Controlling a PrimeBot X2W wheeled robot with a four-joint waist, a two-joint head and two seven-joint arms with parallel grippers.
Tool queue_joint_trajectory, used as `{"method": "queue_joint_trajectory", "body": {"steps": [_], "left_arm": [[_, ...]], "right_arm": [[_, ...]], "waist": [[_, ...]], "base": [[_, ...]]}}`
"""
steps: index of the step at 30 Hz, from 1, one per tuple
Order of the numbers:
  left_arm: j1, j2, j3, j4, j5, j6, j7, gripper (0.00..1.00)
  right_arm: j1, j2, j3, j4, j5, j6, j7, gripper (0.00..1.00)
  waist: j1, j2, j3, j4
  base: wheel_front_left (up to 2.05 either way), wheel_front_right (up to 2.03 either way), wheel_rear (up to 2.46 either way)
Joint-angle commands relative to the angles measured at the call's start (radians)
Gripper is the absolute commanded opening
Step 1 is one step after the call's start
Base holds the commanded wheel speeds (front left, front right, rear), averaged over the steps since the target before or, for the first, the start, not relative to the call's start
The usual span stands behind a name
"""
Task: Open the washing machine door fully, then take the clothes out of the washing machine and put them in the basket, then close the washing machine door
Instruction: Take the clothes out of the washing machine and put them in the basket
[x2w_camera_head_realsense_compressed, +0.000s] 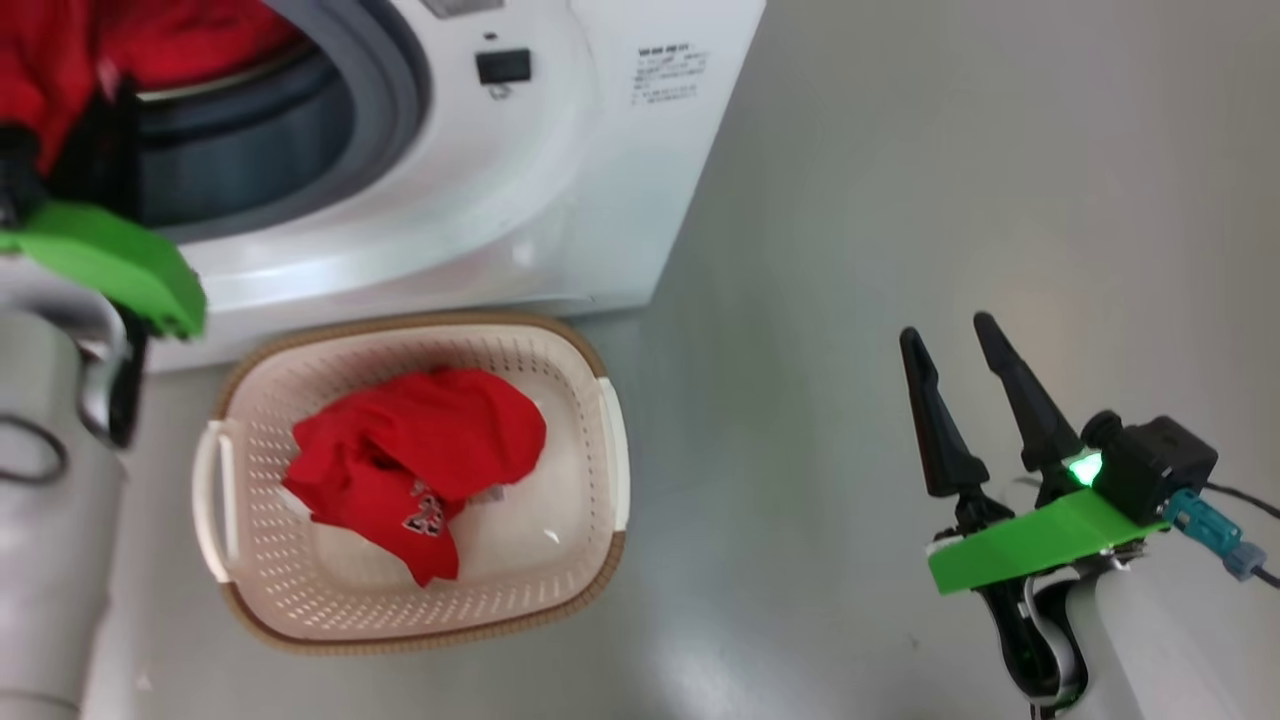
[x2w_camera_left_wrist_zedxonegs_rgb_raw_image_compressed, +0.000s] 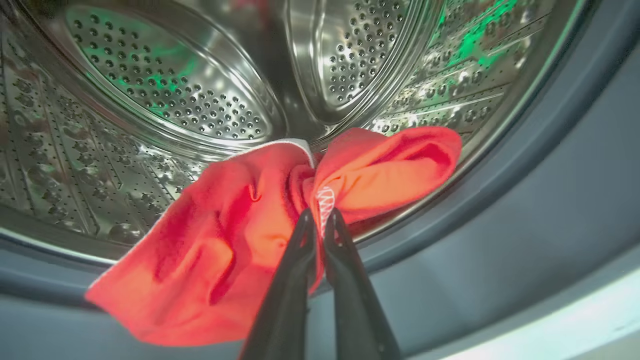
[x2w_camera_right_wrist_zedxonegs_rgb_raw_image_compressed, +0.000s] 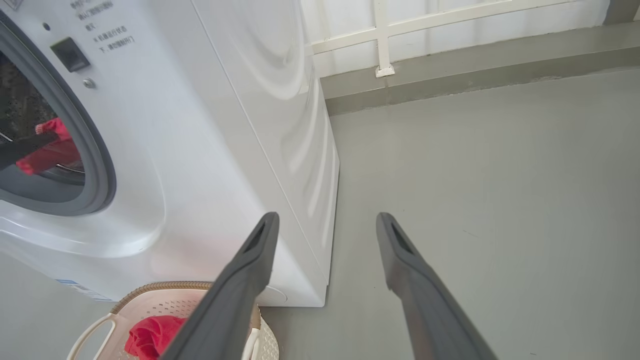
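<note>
Fabric clamped in my left gripper (x2w_camera_left_wrist_zedxonegs_rgb_raw_image_compressed: 320, 214): the two dark fingers are pressed together on a fold of the red garment (x2w_camera_left_wrist_zedxonegs_rgb_raw_image_compressed: 225, 250), right beside its white trim. I have it at the mouth of the washing machine (x2w_camera_head_realsense_compressed: 560, 200). The cloth drapes over the lip of the perforated steel drum (x2w_camera_left_wrist_zedxonegs_rgb_raw_image_compressed: 165, 100), and its loose end hangs down across the grey gasket (x2w_camera_left_wrist_zedxonegs_rgb_raw_image_compressed: 525, 210).

From the head view, the basket (x2w_camera_head_realsense_compressed: 420, 325) sits on the floor (x2w_camera_head_realsense_compressed: 950, 150) just in front of the machine. A second red garment (x2w_camera_head_realsense_compressed: 430, 440) lies crumpled inside it, with a white print showing near its lower edge.

My right gripper (x2w_camera_head_realsense_compressed: 945, 332) is off to the right above bare grey floor, well apart from the basket. Its fingers are spread wide with nothing between them. In its own wrist view, they frame the machine's white side panel and the floor beyond.
</note>
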Motion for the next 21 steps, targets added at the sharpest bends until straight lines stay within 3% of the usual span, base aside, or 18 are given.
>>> {"method": "queue_joint_trajectory", "body": {"steps": [1, 21], "left_arm": [[0.033, 0.04, 0.038, -0.045, 0.0, 0.007, -0.012, 0.0], [0.463, -0.121, 0.282, -0.478, 0.088, -0.015, -0.012, 0.0]], "right_arm": [[0.028, 0.001, 0.016, -0.015, -0.013, 0.005, -0.006, 1.0], [0.149, 0.001, -0.038, 0.01, -0.037, 0.005, -0.006, 1.0]], "waist": [[0.0, -0.0001, -0.059, 0.029], [0.0, -0.0001, -0.241, 0.104]], "base": [[0.0, 0.0, 0.0], [0.0, 0.0, 0.0]]}}
